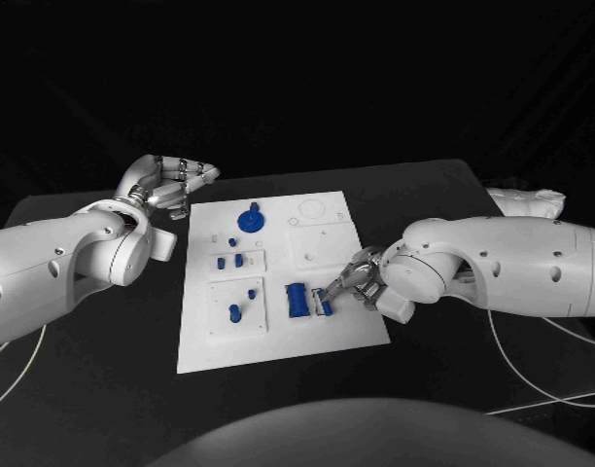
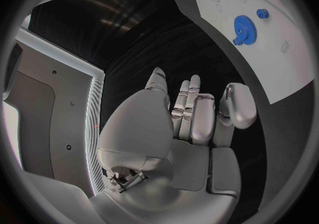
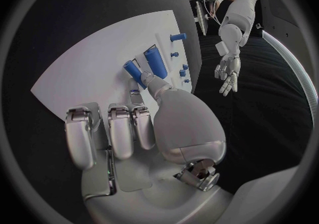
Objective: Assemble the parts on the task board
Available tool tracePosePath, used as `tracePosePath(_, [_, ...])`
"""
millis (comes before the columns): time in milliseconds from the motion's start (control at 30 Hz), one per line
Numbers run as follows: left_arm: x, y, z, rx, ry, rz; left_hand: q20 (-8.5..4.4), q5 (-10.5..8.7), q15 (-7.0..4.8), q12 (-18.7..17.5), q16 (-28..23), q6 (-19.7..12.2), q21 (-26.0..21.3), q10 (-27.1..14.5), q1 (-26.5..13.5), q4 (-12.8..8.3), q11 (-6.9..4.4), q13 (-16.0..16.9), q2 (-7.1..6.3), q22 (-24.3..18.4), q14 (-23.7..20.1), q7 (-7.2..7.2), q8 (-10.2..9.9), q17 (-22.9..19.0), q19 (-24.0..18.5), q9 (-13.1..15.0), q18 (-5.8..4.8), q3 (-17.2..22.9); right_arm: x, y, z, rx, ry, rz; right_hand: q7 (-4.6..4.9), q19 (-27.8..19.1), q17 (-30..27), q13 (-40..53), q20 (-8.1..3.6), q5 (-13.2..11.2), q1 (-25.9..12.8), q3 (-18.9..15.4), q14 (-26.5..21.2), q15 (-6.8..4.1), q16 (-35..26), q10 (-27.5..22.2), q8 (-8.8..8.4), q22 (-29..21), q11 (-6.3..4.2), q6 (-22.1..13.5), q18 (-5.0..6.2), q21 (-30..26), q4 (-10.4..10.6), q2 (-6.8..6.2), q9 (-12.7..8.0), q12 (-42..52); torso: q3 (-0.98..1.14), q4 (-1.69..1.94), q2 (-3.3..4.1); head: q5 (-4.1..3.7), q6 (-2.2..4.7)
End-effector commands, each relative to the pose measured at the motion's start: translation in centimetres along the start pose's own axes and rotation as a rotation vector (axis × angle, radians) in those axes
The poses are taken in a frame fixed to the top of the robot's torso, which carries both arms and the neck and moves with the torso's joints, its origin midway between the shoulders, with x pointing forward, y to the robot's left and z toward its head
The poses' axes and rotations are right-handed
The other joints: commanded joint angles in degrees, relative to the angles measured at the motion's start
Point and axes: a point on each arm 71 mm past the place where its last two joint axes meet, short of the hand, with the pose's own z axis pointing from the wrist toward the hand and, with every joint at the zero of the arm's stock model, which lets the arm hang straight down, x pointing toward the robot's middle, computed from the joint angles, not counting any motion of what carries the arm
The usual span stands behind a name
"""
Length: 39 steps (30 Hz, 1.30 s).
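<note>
The white task board (image 1: 277, 341) lies mid-table. A blue gear (image 1: 250, 219) stands at its far end and also shows in the left wrist view as the gear (image 2: 244, 28). Small blue pegs (image 1: 224, 262) stand near a blue pin (image 1: 236, 312). A blue block (image 1: 297, 300) lies beside a slim blue peg (image 1: 323, 304). My right hand (image 1: 357, 279) reaches over the board's right edge. Its thumb (image 3: 154, 85) and a finger meet on the end of the slim peg (image 3: 132, 69), with the other fingers (image 3: 109, 131) curled in. My left hand (image 1: 171, 183) hovers beyond the board's far left corner, fingers loosely apart and holding nothing.
A crumpled white object (image 1: 529, 201) lies at the table's far right corner. Bare black table (image 1: 87, 321) runs along both sides of the board. White cables (image 1: 550, 384) trail under the right arm.
</note>
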Motion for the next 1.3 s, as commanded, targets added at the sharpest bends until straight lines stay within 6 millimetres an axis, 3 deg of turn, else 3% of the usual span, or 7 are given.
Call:
tracePosePath(33, [0.24, -0.16, 0.06, 0.008, 0.016, -0.004, 0.04, 0.21, 0.0, -0.1, -0.3, 0.0, -0.2, -0.2, 0.1, 0.0, -0.09, 0.1, 0.6, 8.9, -0.5, -0.25, 0.3, 0.0, -0.3, 0.1, 0.58, -0.4, 0.3, 0.04, 0.04, 0.002, 0.017, -0.02, 0.22, 6.0, 15.1, 15.1, -0.01, -0.9, -0.7, -0.5, 5.9, -0.02, 0.2, 5.9, -0.28, 15.1, 0.38, -0.5, -0.81, 0.3, 0.3, -0.02, -0.3, -0.3, 0.0, -0.03, 0.01, 0.02, 0.01])
tracePosePath(567, [0.27, -0.17, 0.06, 0.008, 0.016, -0.004, 0.03, 0.22, -0.01, -0.1, -0.3, 0.0, -0.2, -0.2, 0.2, -0.1, -0.09, 0.1, 0.67, 8.9, -0.6, -0.25, 0.2, -0.1, -0.3, 0.1, 0.58, -0.4, 0.34, 0.14, 0.08, 0.0, 0.012, -0.029, 0.59, 6.0, 15.1, 15.1, 0.18, -4.1, -1.3, -2.4, 5.9, 0.19, 0.2, 5.9, -0.4, 15.1, 0.71, -1.8, -0.81, 0.3, 1.7, -0.72, -1.9, -0.3, -0.01, -0.01, 0.0, 0.06, 0.01])
tracePosePath(667, [0.28, -0.17, 0.06, 0.008, 0.017, -0.005, 0.03, 0.22, -0.01, -0.1, -0.3, 0.0, -0.2, -0.2, 0.2, -0.1, -0.09, 0.1, 0.67, 8.9, -0.6, -0.25, 0.2, -0.1, -0.3, 0.1, 0.58, -0.4, 0.35, 0.15, 0.08, -0.001, 0.011, -0.03, 0.71, 6.0, 15.1, 15.1, 0.27, -5.7, -1.5, -3.1, 5.9, 0.29, 0.2, 5.9, -0.31, 15.1, 0.82, -2.1, -0.81, 0.3, 2.3, -0.72, -2.3, -0.3, -0.02, -0.03, 0.02, 0.1, 0.01])
tracePosePath(1300, [0.29, -0.18, 0.05, 0.007, 0.017, -0.005, 0.03, 0.23, -0.01, -0.1, -0.3, 0.0, -0.2, -0.2, 0.2, -0.1, -0.1, 0.1, 0.74, 8.9, -0.5, -0.25, 0.3, 0.0, -0.3, 0.1, 0.57, -0.5, 0.38, 0.1, 0.01, 0.008, -0.002, -0.054, 0.83, 6.0, 15.1, 15.1, 0.44, -6.8, -2.6, -4.9, 5.9, 0.42, 0.2, 5.9, 0.41, 15.1, 0.93, 0.3, -0.81, 0.3, 4.5, -0.22, -2.8, -0.3, 0.03, -0.03, -0.01, -0.06, 0.01])
